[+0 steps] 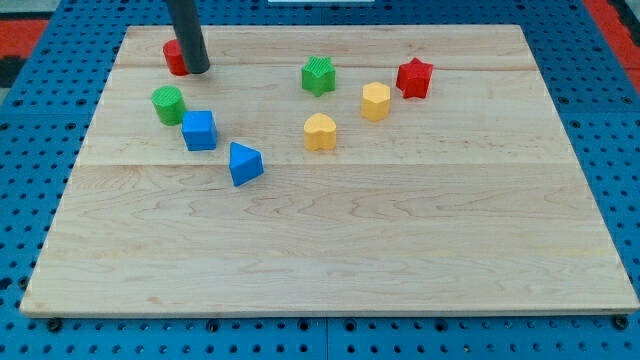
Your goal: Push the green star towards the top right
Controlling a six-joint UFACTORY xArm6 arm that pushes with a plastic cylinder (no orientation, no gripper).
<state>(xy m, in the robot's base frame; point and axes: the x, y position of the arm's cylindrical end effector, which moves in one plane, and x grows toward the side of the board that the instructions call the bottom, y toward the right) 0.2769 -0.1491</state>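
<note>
The green star (318, 76) is found near the worktop's (330, 260) top middle. My tip (196, 70) is moving at the far left, touching the red block (175, 58). No jaws are fitted, only a rod for pushing.

Pale, matt wooden counter (400, 260) with visible grain and plank seams; smooth plastic-looking blocks, e.g. green star (318, 76), blue cube (199, 130); dark matt rod (186, 30).
</note>
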